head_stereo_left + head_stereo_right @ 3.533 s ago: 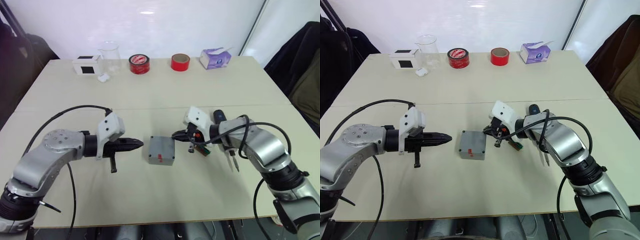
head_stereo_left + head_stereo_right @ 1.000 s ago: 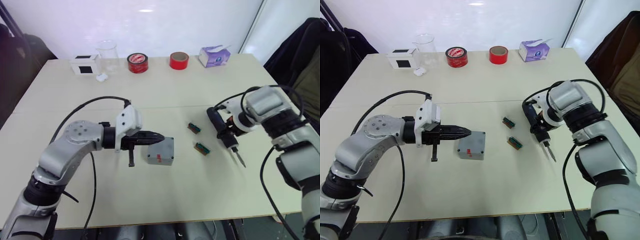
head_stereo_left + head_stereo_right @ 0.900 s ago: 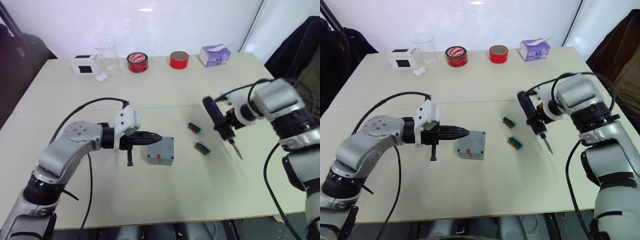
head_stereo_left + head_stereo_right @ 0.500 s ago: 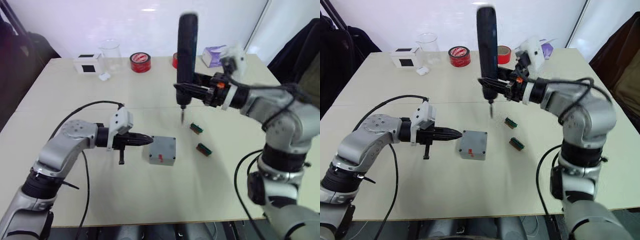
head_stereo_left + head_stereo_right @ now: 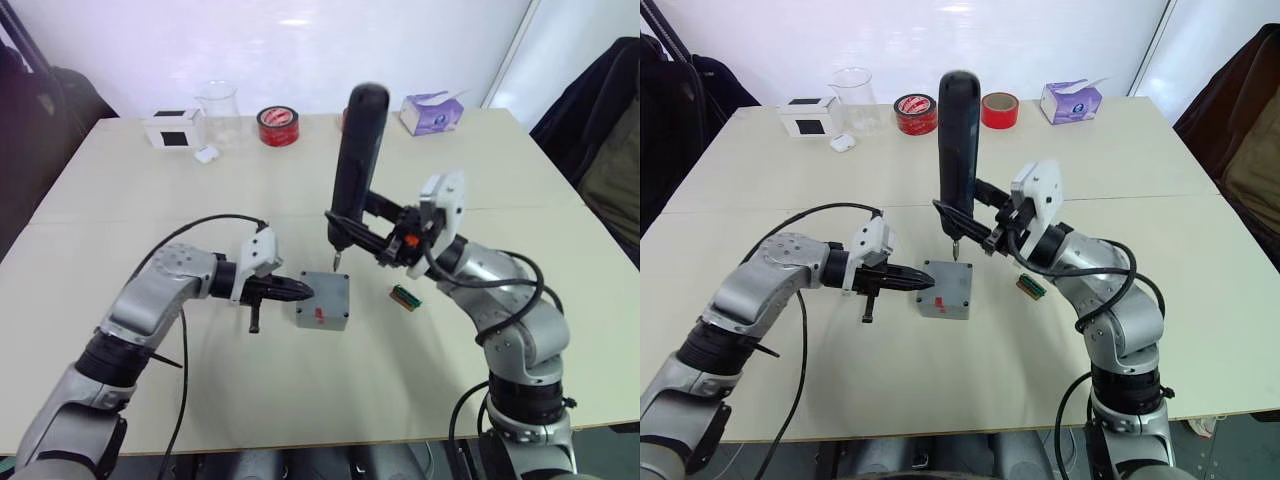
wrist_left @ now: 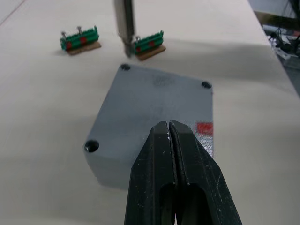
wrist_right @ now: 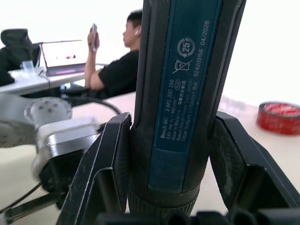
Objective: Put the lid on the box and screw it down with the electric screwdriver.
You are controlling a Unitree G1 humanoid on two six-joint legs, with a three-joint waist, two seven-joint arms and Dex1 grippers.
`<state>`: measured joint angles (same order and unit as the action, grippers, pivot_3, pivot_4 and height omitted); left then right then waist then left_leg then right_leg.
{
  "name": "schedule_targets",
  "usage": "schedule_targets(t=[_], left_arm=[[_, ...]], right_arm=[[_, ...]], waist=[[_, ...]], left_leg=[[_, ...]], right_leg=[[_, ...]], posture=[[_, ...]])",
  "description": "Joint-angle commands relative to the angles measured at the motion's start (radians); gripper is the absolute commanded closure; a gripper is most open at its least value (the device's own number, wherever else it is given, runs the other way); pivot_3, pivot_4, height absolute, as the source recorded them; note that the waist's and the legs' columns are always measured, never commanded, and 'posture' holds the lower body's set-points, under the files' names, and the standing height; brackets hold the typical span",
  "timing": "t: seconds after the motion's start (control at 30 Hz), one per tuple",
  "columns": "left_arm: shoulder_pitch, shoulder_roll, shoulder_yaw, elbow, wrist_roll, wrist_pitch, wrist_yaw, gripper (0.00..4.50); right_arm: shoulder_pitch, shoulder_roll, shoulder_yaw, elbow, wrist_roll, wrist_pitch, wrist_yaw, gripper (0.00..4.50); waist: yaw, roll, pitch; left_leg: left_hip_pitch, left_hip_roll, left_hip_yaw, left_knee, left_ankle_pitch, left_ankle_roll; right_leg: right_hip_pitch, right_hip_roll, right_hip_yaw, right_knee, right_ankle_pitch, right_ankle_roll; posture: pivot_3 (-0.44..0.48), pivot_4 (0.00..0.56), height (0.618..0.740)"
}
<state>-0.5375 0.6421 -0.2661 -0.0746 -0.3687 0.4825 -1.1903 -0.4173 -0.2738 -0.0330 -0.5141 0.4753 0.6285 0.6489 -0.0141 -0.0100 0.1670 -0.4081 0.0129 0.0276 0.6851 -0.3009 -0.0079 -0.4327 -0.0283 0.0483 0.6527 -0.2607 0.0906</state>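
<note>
Table comes first, big and pale, with lots of bare room on all sides of the work. Far at the back edge stand a white box, a glass cup, two rolls of red tape and a tissue pack, all well apart from the arms.

Next is the screwdriver. The right fingers are closed on its fat black body and hold it upright, with the thin tip just above the far corner of the box.

The box sits in the middle of the table. The lid lies flat on top of it, with screw holes at its corners. The left fingers are pressed together, hold nothing, and touch the left side of the box, likely to steady it.

Two little green parts lie on the table just to the right of the box.

What could go wrong? The tip could miss the corner hole and slide off the lid. A hard push could shove the box or tip it. The tip is also near one green part and could knock it.
</note>
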Motion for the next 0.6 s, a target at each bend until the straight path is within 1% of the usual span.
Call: schedule_targets(t=[0.03, 0.33, 0.6], left_arm=[[-0.017, -0.009, -0.034, 0.036, 0.067, -0.038, 0.012, 4.5], [-0.011, -0.03, -0.033, 0.033, 0.081, -0.053, 0.013, 4.5], [-0.004, -0.033, -0.03, 0.023, 0.081, -0.055, 0.012, 4.5]], right_arm=[[0.005, -0.007, 0.006, -0.067, 0.004, -0.061, -0.023, 2.59], [0.059, -0.07, 0.038, -0.043, -0.037, -0.139, -0.02, 2.59], [0.066, -0.073, 0.047, -0.008, -0.055, -0.191, -0.027, 2.59]], waist=[[0.002, 0.0, 0.0], [0.001, 0.0, 0.0], [0.001, 0.0, 0.0]], left_leg=[[0.0, 0.0, 0.0, 0.0, 0.0, 0.0], [0.001, 0.0, 0.0, 0.0, 0.0, 0.0], [0.002, 0.0, 0.0, 0.0, 0.0, 0.0]], right_leg=[[0.0, 0.0, 0.0, 0.0, 0.0, 0.0], [0.001, 0.0, 0.0, 0.0, 0.0, 0.0], [0.002, 0.0, 0.0, 0.0, 0.0, 0.0]], posture=[[0.0, 0.15, 0.74], [0.0, 0.15, 0.74], [0.0, 0.15, 0.74]])
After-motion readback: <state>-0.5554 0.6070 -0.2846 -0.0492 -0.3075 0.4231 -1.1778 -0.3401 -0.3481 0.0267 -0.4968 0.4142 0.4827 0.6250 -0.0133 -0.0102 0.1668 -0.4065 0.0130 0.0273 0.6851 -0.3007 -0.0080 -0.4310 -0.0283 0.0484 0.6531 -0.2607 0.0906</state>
